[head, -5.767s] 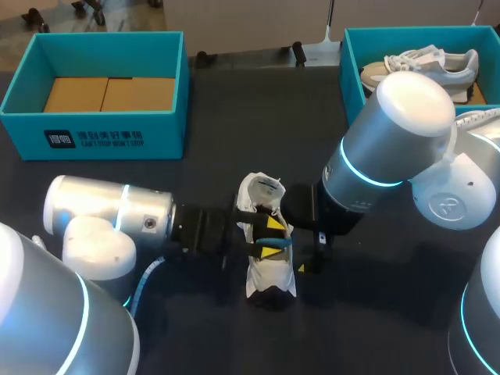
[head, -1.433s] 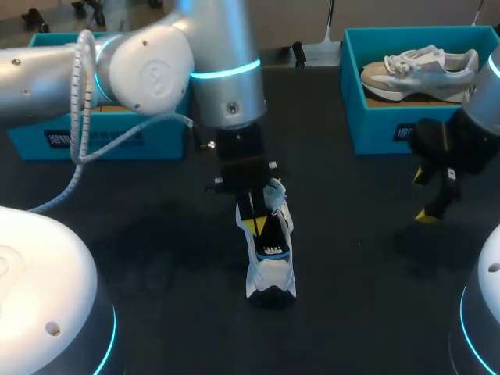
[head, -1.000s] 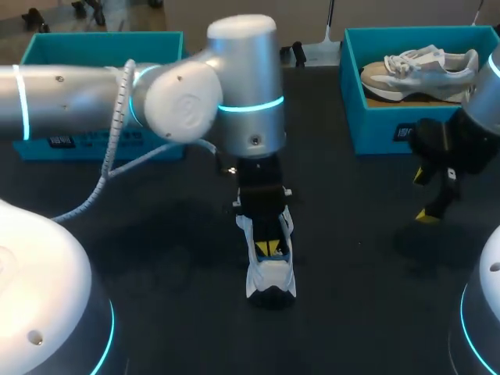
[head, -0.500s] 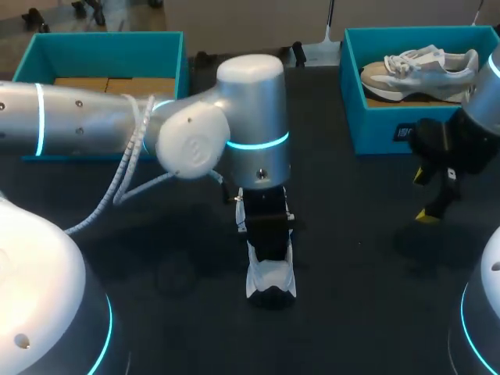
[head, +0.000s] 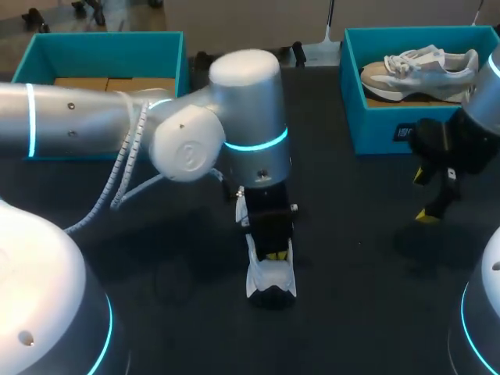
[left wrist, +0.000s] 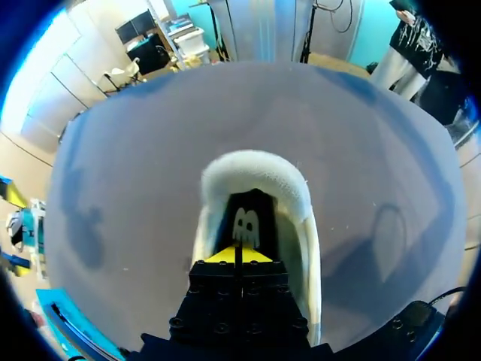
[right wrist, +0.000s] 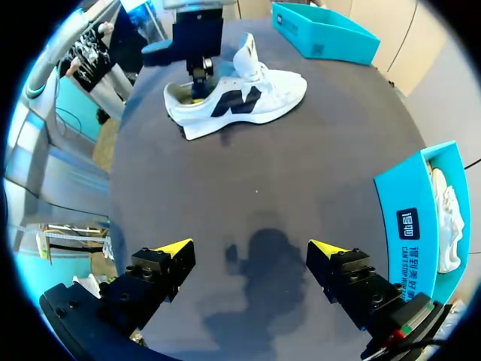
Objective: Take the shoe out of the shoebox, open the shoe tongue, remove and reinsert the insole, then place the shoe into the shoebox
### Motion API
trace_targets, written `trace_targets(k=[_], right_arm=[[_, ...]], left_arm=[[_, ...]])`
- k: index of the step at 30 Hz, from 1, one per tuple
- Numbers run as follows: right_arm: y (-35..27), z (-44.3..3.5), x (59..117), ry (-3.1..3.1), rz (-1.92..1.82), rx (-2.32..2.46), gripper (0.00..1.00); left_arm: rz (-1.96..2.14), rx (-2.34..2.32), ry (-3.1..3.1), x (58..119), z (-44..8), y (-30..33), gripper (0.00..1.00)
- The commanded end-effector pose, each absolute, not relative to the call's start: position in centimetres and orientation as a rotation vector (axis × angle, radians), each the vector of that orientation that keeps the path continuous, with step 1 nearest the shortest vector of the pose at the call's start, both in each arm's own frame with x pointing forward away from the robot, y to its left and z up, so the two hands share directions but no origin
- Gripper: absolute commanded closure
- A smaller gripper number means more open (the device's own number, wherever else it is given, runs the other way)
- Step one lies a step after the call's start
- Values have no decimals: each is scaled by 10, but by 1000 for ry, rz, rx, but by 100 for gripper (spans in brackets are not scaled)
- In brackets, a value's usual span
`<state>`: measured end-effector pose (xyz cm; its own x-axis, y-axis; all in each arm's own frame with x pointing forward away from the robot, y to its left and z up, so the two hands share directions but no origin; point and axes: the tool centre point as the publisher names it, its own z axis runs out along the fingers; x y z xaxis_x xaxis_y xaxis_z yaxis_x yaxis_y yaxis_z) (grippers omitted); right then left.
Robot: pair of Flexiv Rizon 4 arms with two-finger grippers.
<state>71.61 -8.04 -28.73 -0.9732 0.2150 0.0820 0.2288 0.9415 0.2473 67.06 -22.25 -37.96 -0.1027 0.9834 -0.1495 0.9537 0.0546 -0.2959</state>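
Observation:
A white shoe (head: 272,280) with a dark side logo lies on the black table, heel towards the front edge. My left arm reaches over the middle, and its gripper (head: 273,255) points down into the shoe's opening. In the left wrist view this gripper (left wrist: 239,256) is shut, its yellow tips together just above the dark insole (left wrist: 245,219), ringed by the padded heel collar (left wrist: 255,167). Whether the tips pinch the insole I cannot tell. My right gripper (head: 423,195) hangs open to the right, well clear of the shoe (right wrist: 240,94), with nothing between its fingers (right wrist: 171,250).
A teal shoebox (head: 391,129) at the back right holds another pale shoe (head: 422,66). A second teal box (head: 101,43) with cardboard inside stands at the back left, partly behind my left arm. Bare black table lies between the shoe and my right gripper.
My left gripper has pushed further down into the shoe and slid a little towards the heel. The shoe has stayed in place and the right arm has moved up and away from it.

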Motion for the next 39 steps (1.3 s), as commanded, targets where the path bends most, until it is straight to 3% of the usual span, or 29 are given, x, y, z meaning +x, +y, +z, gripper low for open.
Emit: trace_targets(k=[1, 14, 26, 39], right_arm=[[-81, -288, 715, -3045, -396, -349, 0], [-81, -288, 715, -3045, -396, -349, 0], [-81, -288, 715, -3045, -396, -349, 0], [-81, -288, 715, -3045, -396, -349, 0]], left_arm=[[579, -2063, -2258, 668, -368, -215, 100], [659, -2069, -2359, 663, -390, -244, 100], [488, -2043, -2297, 673, -414, -228, 100], [459, -2070, -2262, 675, -360, -218, 100]])
